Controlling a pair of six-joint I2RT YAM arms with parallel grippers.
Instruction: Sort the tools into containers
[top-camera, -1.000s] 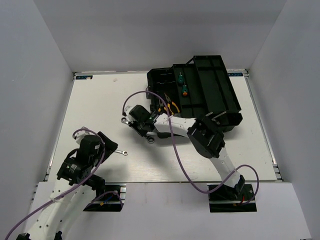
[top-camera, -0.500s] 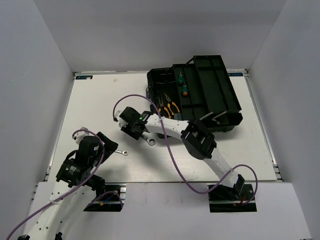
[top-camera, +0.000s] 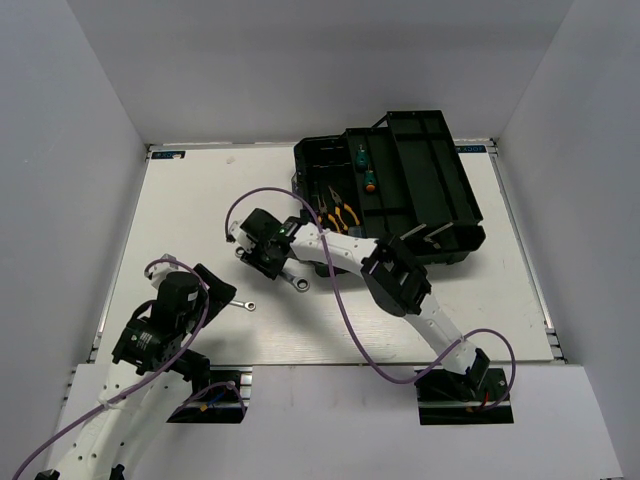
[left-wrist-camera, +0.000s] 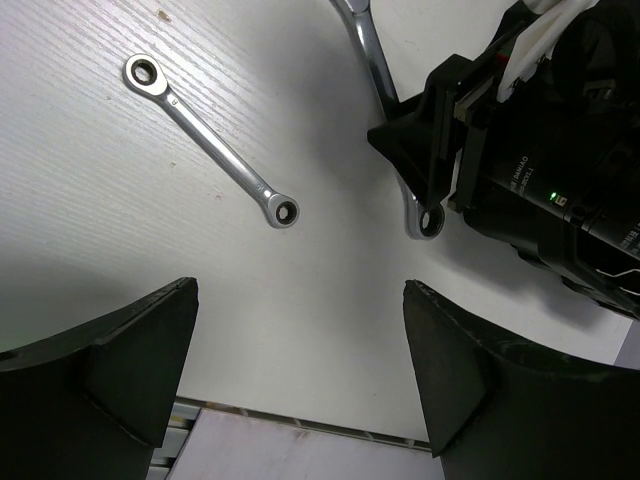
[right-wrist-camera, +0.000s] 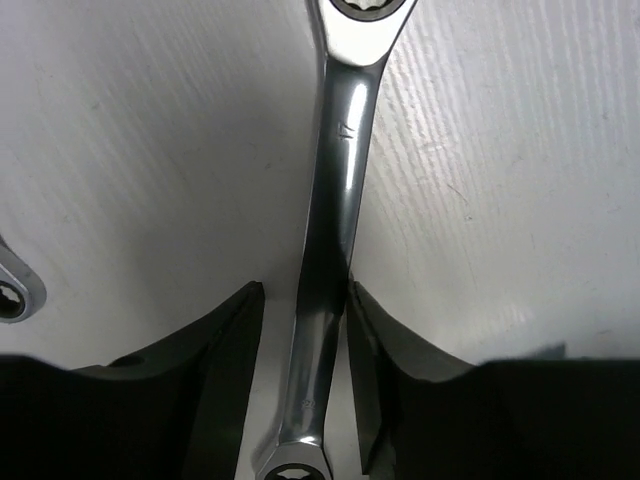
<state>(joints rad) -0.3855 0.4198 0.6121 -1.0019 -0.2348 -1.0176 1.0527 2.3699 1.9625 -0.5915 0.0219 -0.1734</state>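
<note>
two wrenches are lying on the white table (top-camera: 190, 210). your right gripper (right-wrist-camera: 305, 385) is straddling the longer wrench (right-wrist-camera: 338, 190), jaws apart, with a sliver of table showing beside the shaft at 9 o'clock. the overhead view is hiding that gap. your left gripper (left-wrist-camera: 300, 300) is hovering with jaws spread wide, the shorter wrench (left-wrist-camera: 212, 145) lying at its 11 o'clock. only the overhead view is showing the toolbox (top-camera: 430, 190) at the table's 1 o'clock, holding pliers (top-camera: 345, 213) and screwdrivers (top-camera: 369, 181).

Overhead, two wrist close-ups sharing wrench (right-wrist-camera: 335, 200)
</note>
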